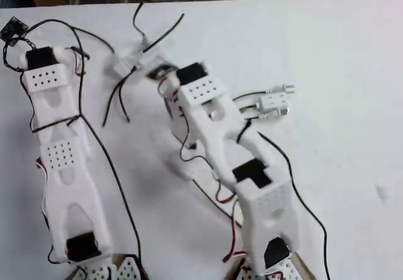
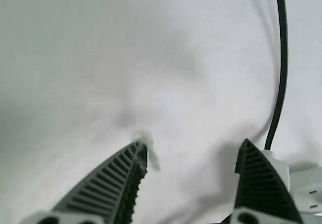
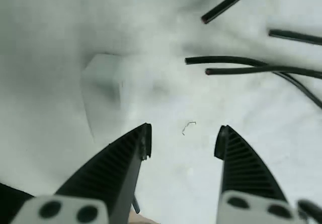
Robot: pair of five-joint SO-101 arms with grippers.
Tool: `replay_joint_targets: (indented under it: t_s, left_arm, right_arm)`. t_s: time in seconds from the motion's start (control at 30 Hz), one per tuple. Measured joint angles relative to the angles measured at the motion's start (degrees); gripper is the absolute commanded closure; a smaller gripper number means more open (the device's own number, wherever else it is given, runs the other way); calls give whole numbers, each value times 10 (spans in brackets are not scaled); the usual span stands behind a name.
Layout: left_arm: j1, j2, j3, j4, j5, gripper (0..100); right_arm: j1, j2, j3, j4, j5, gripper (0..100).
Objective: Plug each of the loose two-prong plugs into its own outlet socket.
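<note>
Both grippers are empty. The left gripper (image 2: 193, 148) hangs wide open over bare table (image 2: 100, 58), with one black cord (image 2: 280, 58) running past its finger. The right gripper (image 3: 184, 131) is about as wide and sits low over the table, a white block (image 3: 103, 88) just ahead of it and several cord ends (image 3: 241, 60) nearby. I cannot tell whether that block is a plug or a socket. A white two-prong plug (image 1: 275, 100) lies apart, on the far side of the right arm from its gripper.

This looks like work already under way, with joined plugs and sockets at the upper left. Next, the right arm should leave the block on the table and move right to the loose plug
</note>
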Motion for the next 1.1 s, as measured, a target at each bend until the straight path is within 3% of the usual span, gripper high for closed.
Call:
replay_joint_targets:
  t_s: [0.43, 0.57, 0.73, 0.93, 1.1]
  left_arm:
    - [0, 0, 0, 0, 0, 718]
    - [0, 0, 0, 0, 0, 718]
    - [0, 0, 0, 0, 0, 718]
    - [-1, 0, 0, 0, 0, 718]
    - [-2, 0, 0, 0, 0, 718]
  right_arm:
    - [-148, 15, 1, 0, -18, 786]
    - [-148, -25, 1, 0, -18, 786]
    - [-36, -38, 1, -1, -25, 786]
    - [181, -38, 1, -37, -176, 786]
    - [273, -38, 2, -75, -244, 786]
